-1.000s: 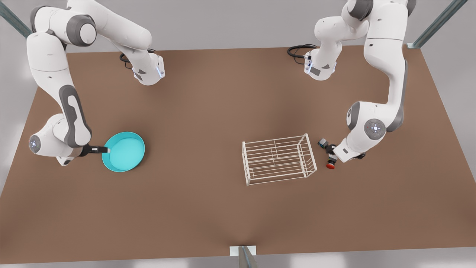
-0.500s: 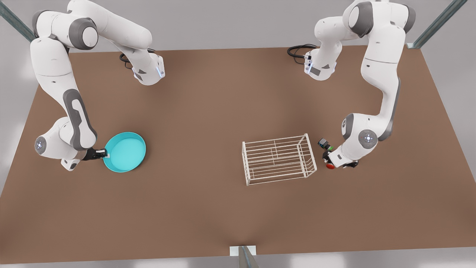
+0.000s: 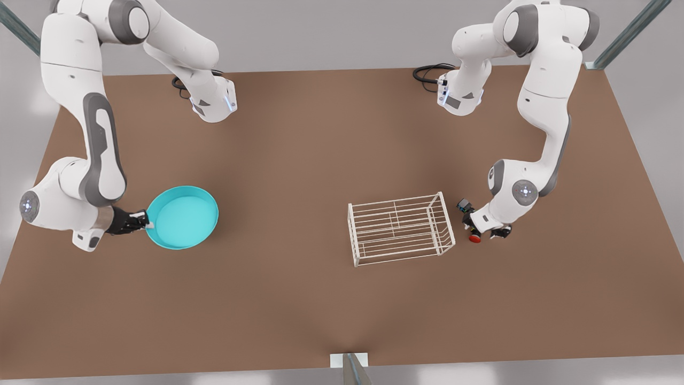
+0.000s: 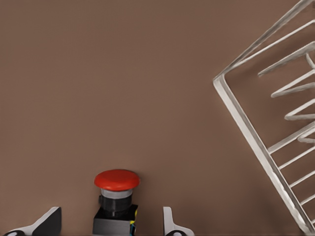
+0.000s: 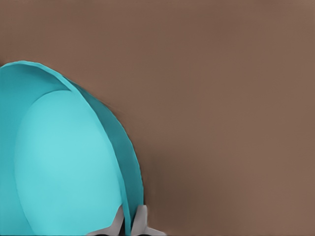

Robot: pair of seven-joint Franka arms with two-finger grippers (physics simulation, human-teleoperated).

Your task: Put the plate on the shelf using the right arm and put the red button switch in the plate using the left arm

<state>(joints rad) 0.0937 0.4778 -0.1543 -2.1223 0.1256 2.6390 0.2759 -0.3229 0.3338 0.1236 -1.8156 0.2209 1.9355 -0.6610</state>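
Since a second ago, raised off the table and tipped: plate [image 3: 183, 217], rim pinched in right gripper [image 3: 145, 221] jaws, next to carry to shelf [image 3: 399, 229]; left gripper [image 4: 109, 222], jaws wide astride red button switch [image 4: 116, 199] beside it, to close next.
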